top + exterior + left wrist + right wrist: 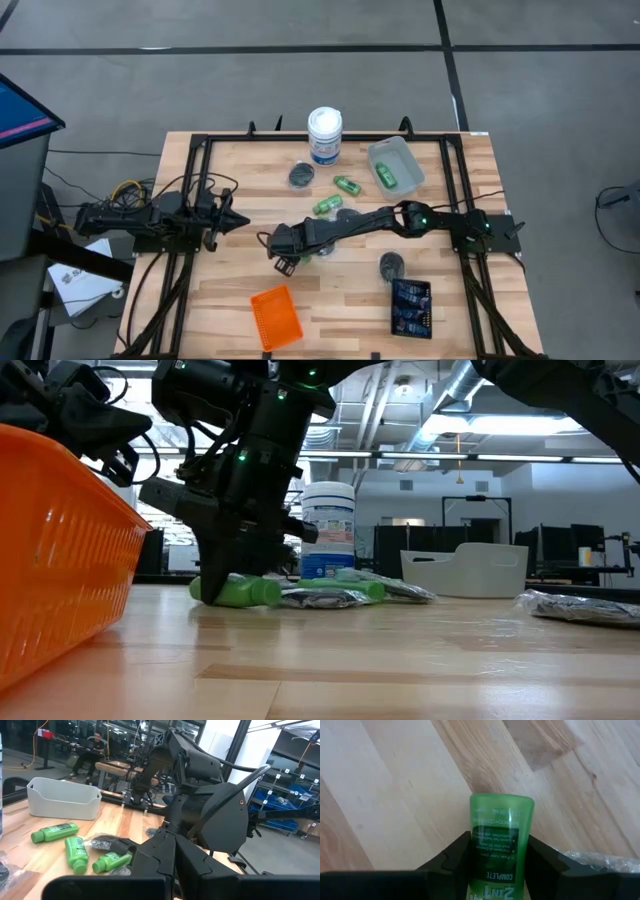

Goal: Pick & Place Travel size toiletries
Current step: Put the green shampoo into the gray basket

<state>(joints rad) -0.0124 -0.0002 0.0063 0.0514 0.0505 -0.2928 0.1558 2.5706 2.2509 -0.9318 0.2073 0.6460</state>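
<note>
Travel size toiletries lie scattered over the wooden worktop (230, 300), and we start at its near edge: an orange tray (276, 317) sits at about seven o'clock and a black tray (411, 307) holding dark blue tubes (410, 298) at about five o'clock, with one grey puck in clear wrap (391, 265) just beyond the black tray. Near the centre, the right end effector (497, 851) has its two fingers on either side of a green bottle (499, 842) that lies flat on the wood; the fingers appear to touch its sides, though we cannot tell whether the grip is firm. In the low view that bottle (243, 591) rests on the worktop under the dark arm. The left end effector (238, 222) waits at about nine o'clock, its fingers closed on nothing. Farther on, toward twelve o'clock, we see a second green bottle (326, 206), a third (346, 185) and another wrapped puck (301, 176). At about one o'clock stands a light grey tray (407, 178) with a green bottle inside (386, 176), and at twelve o'clock the tall white canister (324, 135). Beyond the worktop, the left wrist view shows a seated person (90, 751).
</note>
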